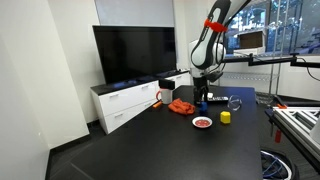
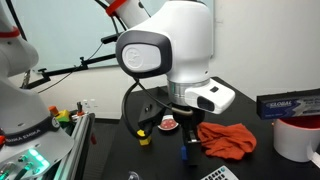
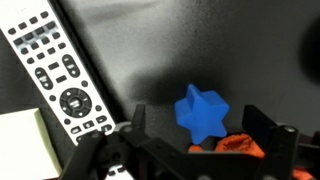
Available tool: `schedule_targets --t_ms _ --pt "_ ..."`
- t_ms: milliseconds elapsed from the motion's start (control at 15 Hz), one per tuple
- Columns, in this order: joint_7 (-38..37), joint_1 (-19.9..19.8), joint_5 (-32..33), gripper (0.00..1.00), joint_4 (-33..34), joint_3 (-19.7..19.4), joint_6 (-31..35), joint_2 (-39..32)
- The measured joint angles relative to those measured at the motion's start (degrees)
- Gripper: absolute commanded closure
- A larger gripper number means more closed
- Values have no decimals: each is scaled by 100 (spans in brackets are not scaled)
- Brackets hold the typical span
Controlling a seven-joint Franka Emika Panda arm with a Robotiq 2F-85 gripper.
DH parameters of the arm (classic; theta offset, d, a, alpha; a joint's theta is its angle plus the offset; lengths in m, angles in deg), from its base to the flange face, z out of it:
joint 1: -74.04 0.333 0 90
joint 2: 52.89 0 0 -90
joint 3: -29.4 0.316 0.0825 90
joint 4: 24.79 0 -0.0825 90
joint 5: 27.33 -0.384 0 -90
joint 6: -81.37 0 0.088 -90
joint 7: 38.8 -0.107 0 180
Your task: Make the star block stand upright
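- Star block [image 3: 203,110]: blue, resting on the dark table [image 3: 230,40], just beside an orange cloth [image 3: 240,146] and near a remote control [image 3: 60,75]
- Gripper [image 3: 198,122]: jaws apart, straddling the block, gaps visible on both sides
- Handling (judged): light, rigid, smooth; pinch across the flat faces, since the points may slip

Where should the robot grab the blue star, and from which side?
Probably from straight above, pinching the blue star block across two opposite notches between its points. Its star face seems to look upward, so the points stick out sideways, and the open gripper straddles it. The orange cloth lies close, so keep the fingers clear of it.
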State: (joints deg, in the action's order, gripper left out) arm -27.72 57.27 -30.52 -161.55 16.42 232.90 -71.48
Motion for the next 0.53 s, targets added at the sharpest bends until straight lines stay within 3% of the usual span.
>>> schedule_targets --t_ms 67,533 --pt "-20 0 -20 26 3 20 38 -38" --pt "-47 -3 -25 80 10 55 276 -191"
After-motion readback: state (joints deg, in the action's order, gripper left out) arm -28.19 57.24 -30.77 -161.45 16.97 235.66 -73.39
